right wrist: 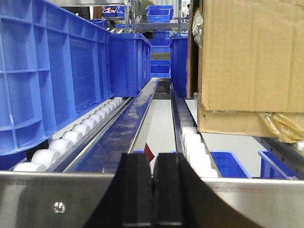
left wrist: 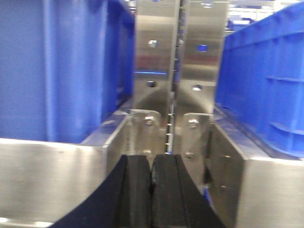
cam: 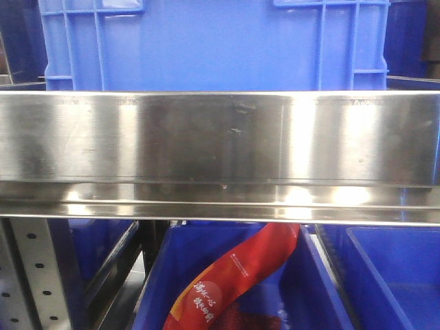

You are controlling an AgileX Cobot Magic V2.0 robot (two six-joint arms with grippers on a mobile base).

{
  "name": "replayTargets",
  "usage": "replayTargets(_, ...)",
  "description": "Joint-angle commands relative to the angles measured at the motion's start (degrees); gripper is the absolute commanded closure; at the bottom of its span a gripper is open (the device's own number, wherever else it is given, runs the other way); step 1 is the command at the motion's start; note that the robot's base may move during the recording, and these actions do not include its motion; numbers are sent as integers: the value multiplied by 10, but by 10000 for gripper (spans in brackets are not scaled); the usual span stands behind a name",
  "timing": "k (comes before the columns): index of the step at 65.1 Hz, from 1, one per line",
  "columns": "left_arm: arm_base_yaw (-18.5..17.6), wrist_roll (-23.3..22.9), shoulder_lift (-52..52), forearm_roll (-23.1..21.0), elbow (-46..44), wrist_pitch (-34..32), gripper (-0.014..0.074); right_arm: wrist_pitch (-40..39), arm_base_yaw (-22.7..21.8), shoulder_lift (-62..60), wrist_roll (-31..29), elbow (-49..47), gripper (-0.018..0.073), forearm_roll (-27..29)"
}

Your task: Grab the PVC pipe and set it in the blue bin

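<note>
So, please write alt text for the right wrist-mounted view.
The black right pincer, closed and empty, points along white rack rollers. Large blue plastic bins stand at left and a brown cardboard box at right.

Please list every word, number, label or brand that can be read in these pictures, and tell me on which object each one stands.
Red packet in the lower blue bin, front view: white Chinese characters and a small white logo line, too blurred to read.
Blue crates, cardboard box, steel rail: no text visible.
Left wrist view: none.
</note>
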Motion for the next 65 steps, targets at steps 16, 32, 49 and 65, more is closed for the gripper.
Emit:
replayTargets(16,-40,-24,-3,2,-1,-26,707,-10,-2,-2,0,1,721,0)
replayTargets(32,-40,-26,-3,2,-1,-34,707,-10,-2,-2,0,1,721,0)
replayTargets(49,-40,-26,-3,2,-1,-34,707,-10,-2,-2,0,1,721,0)
replayTargets(65,-40,-26,-3,2,-1,-34,707,-10,-2,-2,0,1,721,0)
